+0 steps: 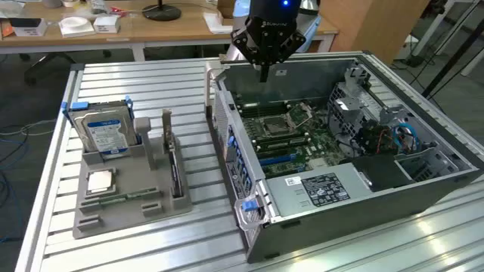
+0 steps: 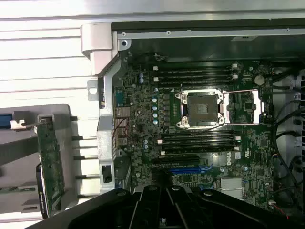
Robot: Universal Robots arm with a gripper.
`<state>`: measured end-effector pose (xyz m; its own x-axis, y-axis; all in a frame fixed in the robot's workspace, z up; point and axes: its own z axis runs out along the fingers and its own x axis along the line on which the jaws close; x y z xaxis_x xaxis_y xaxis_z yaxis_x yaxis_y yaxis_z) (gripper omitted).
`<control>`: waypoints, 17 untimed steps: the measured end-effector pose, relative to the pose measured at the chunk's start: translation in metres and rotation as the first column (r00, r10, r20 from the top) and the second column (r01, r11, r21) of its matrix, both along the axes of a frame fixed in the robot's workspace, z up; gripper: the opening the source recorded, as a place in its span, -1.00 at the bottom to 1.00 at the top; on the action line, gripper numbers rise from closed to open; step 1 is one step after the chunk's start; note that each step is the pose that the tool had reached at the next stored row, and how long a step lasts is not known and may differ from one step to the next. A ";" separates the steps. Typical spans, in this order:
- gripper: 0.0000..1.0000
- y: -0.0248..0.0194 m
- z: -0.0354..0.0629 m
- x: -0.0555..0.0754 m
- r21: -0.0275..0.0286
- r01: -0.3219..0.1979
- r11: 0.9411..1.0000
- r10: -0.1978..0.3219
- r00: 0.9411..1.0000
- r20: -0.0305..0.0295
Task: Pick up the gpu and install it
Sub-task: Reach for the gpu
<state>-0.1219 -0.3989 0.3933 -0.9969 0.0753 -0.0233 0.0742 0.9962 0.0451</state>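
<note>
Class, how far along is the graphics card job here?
Nothing looks done: the graphics card stands in the grey holder. The hand, shut and empty, hangs over the open computer case. Picking up and fitting the card remain.

I read the exterior view as high, angled down over table [image 1: 136,79] and open case [image 1: 408,198]; wrist view faces straight down, nearer; both share the motherboard [image 2: 143,119].

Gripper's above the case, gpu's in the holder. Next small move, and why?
Probably shift the gripper toward the exterior view's left, over the gray holder. It hangs shut and empty above the open case, while the gpu stands upright in the holder, untouched.
</note>
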 end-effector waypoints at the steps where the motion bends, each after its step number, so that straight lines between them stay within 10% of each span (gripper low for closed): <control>1: -0.79 0.0000 0.0000 0.000 0.000 0.000 1.000 0.000 1.000 0.000; 17: -0.79 0.0000 -0.0001 -0.001 0.000 0.000 1.000 0.000 1.000 0.000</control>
<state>-0.1233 -0.3988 0.3932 -0.9969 0.0753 -0.0229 0.0742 0.9962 0.0449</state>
